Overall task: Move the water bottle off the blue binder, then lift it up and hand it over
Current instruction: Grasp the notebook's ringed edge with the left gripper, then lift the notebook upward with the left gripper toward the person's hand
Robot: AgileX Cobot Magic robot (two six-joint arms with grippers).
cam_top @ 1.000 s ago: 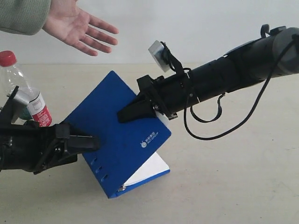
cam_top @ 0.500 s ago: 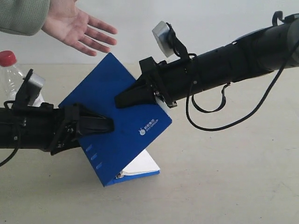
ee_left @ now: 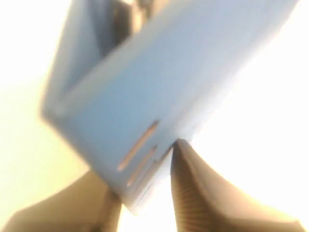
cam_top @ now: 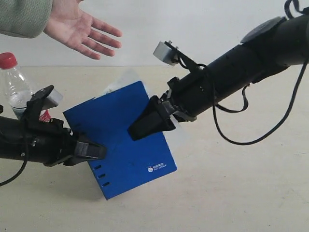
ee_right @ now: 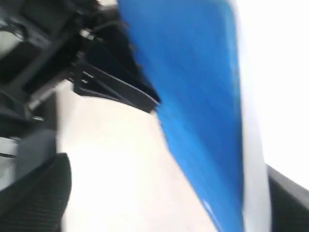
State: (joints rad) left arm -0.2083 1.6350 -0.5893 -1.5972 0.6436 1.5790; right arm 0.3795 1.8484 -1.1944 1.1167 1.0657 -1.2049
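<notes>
Mid-frame in the exterior view, the blue binder [cam_top: 125, 154] stands tilted, its holed edge pinched by the left gripper [cam_top: 98, 151], the right gripper [cam_top: 137, 130] spread open before it, and the water bottle [cam_top: 12, 87] at far left half hidden behind the left arm [cam_top: 21, 140].

The flat beige tabletop [cam_top: 231, 193] carries the water bottle [cam_top: 13, 89], upright at nine o'clock, red cap uppermost.
</notes>
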